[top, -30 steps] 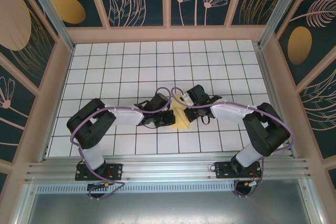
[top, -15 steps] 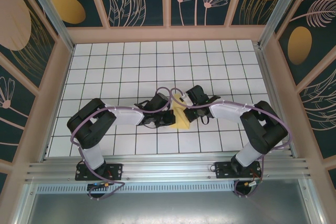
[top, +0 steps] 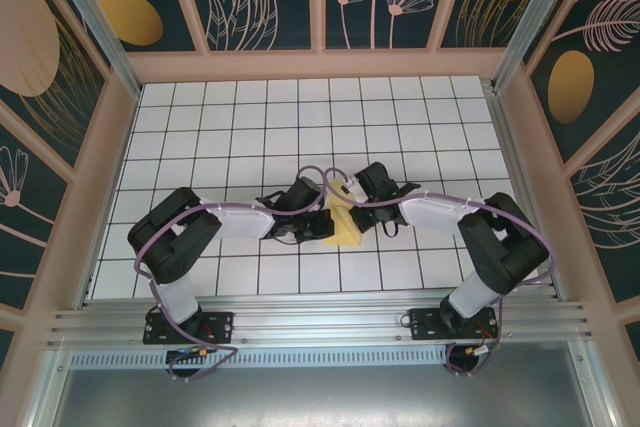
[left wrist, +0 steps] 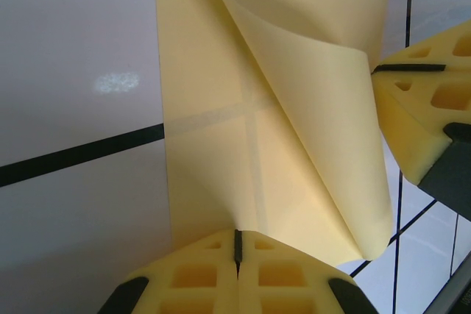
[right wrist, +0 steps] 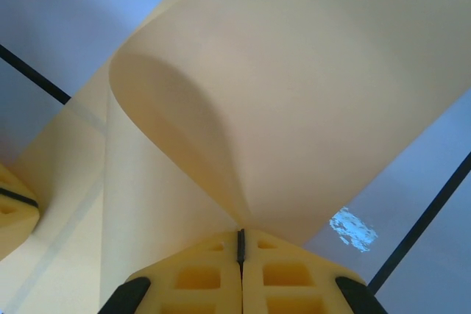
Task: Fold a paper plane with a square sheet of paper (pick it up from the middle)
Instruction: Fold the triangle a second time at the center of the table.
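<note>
**Both arms hold the yellow paper, fold half done**

From above: the square sheet of paper (top: 345,224) lies in the middle of the table (top: 200,127), between the left gripper (top: 318,224) and the right gripper (top: 349,194). In the last second the right arm has shifted only a tiny bit. The paper has stayed put.

Left wrist view: the left jaws are clenched on the paper's near edge. One side of the paper curls up and over, not flat.

Right wrist view: the right jaws pinch that curled side. I think the fold is not yet pressed down.
</note>
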{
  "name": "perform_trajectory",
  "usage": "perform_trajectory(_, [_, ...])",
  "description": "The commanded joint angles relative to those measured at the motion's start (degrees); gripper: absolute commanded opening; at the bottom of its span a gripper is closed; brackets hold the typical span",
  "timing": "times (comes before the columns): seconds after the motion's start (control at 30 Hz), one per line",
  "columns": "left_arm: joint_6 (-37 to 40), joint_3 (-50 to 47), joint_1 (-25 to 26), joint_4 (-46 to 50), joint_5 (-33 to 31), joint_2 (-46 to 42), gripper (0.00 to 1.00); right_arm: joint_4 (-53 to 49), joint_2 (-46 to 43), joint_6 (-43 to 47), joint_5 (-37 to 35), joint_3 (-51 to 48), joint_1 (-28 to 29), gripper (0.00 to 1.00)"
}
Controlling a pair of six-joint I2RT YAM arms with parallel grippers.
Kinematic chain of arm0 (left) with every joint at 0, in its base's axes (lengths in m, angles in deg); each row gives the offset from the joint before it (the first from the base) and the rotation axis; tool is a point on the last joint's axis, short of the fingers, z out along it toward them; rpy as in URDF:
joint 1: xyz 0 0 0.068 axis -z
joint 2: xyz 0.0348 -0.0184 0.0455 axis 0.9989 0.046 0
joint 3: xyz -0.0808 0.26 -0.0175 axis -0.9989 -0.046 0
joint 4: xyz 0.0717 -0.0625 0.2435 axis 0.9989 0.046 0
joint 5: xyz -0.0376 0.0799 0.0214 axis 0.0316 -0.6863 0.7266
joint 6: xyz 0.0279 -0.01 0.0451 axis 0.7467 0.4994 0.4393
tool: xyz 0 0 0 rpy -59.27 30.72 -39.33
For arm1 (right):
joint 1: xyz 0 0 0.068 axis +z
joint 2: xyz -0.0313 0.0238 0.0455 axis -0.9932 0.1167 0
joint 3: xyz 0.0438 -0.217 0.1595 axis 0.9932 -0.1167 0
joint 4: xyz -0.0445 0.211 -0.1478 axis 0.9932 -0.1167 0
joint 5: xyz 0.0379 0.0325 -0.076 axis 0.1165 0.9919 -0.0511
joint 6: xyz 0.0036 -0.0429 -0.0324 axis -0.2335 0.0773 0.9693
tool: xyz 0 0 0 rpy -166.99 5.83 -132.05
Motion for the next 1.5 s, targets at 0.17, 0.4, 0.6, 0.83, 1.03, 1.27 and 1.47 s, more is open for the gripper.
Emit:
perform_trajectory(0.17, [1.41, 0.31, 0.31, 3.89, -1.63, 1.75, 0.0, 0.18, -0.18, 0.91, -0.9, -0.3, -0.48, 0.07])
perform_trajectory(0.4, [1.43, 0.58, 0.3, 3.89, -1.5, 1.94, 0.0, 0.1, 1.27, 1.14, -1.66, -0.11, -0.43, 0.07])
perform_trajectory(0.6, [1.44, 0.5, 0.31, 3.89, -1.54, 1.9, 0.0, 0.41, 1.78, 1.23, -2.08, -0.37, -0.39, 0.07])
perform_trajectory(0.83, [1.16, 0.97, 0.28, 3.67, -1.29, 1.38, 0.02, 0.1, 1.69, 1.21, -1.73, -0.37, -0.39, 0.07])
perform_trajectory(1.03, [-0.88, 2.1, 0.28, 1.53, -1.93, -2.13, 0.08, 0.15, 0.05, 0.97, 0.28, -0.8, -0.34, 0.07])
perform_trajectory(1.27, [-5.61, 2.63, 0.22, -2.78, -5.2, -6.17, 0.1, 0.4, -1.22, 0.81, 0.98, -1.07, -0.39, 0.07])
perform_trajectory(1.47, [-13.75, -0.83, -0.3, -13.35, -5.82, -5.92, 0.12, 0.5, -1.29, 0.88, 1.2, -1.14, -0.4, 0.07])
